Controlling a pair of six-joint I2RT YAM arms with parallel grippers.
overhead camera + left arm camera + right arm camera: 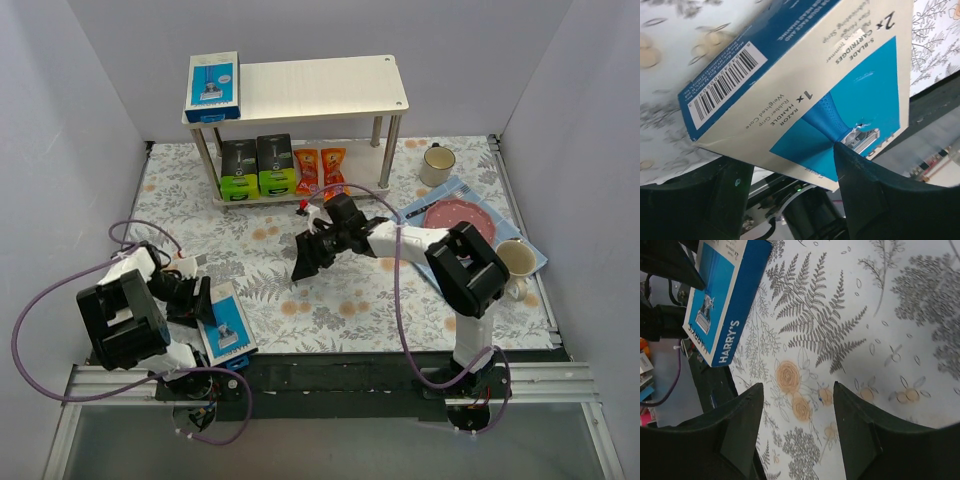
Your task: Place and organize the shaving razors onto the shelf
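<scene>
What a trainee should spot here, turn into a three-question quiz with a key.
1. True or false: the right gripper holds a razor pack.
2. How many packs stand on the lower tier of the shelf? A two, B four, C six.
3. Fill in: the box at the left gripper is ___-and-white.
Key: 1 false, it is open and empty. 2 B: two black boxes, two orange packets. 3 blue.

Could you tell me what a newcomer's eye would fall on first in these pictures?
The left gripper is closing on a blue-and-white Harry's razor box at the near edge of the table. Behind, the shelf carries a matching box on top, with black-and-green boxes and orange packets below.
</scene>
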